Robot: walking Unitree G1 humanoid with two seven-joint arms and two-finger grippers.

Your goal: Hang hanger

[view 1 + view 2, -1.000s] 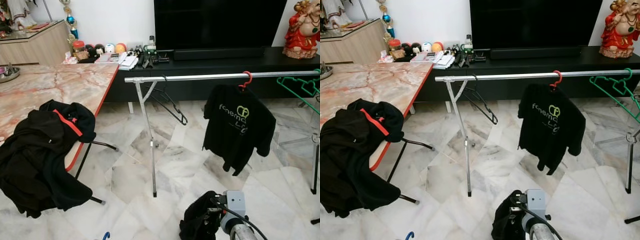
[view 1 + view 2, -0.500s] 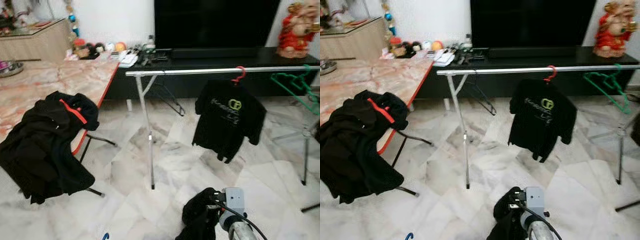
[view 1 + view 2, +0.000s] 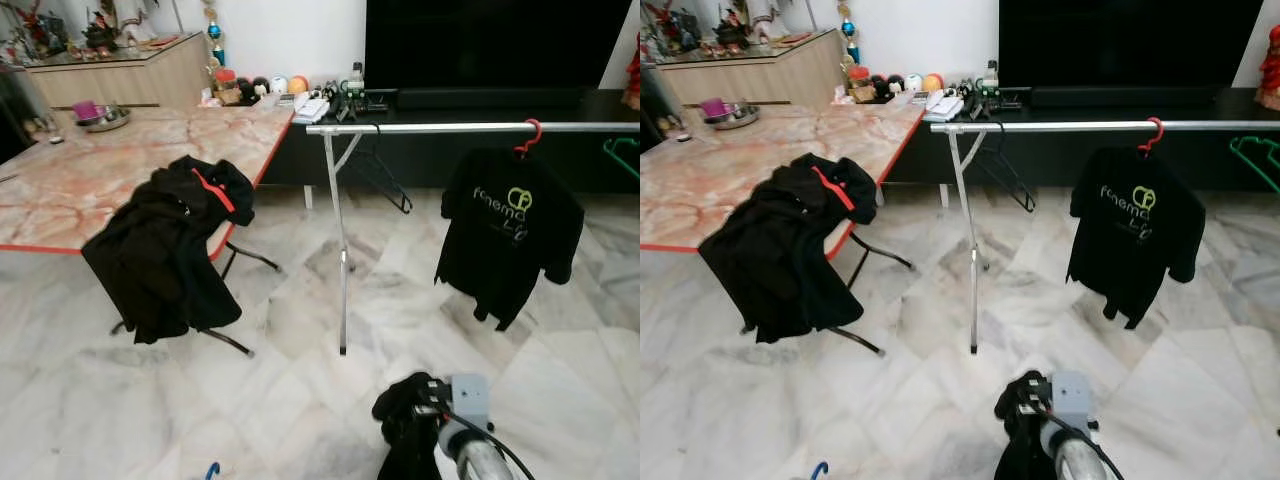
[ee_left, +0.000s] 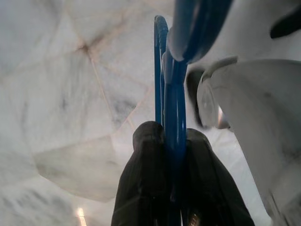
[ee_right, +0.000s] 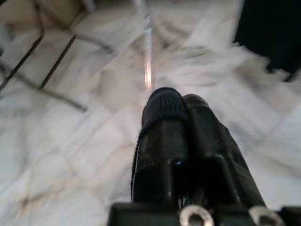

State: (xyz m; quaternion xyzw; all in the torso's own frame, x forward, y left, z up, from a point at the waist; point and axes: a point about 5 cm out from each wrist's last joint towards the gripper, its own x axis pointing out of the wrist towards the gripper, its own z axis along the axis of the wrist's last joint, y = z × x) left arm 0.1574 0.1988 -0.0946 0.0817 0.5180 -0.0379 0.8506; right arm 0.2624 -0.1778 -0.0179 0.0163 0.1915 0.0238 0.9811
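From the head camera, the blue hanger (image 3: pixel 211 470) is just a little hook tip peeking up at the bottom edge, left of centre. The left wrist view tells more: the left pincer (image 4: pixel 173 141) is clamped on that hanger, both black fingers (image 4: pixel 143 174) pressed against the blue bars over the marble floor (image 4: pixel 56 94). The right pincer (image 5: pixel 178 106) is low at bottom centre, fingers closed on a black garment. The clothes rail (image 3: pixel 470 128) runs across the upper right of the frame, with a black T-shirt (image 3: pixel 508 232) on a red hanger (image 3: pixel 527 137) and an empty black hanger (image 3: pixel 385 178) near its left end. A black jacket (image 3: pixel 170 245) droops off the marble table (image 3: pixel 100 165) on the left.
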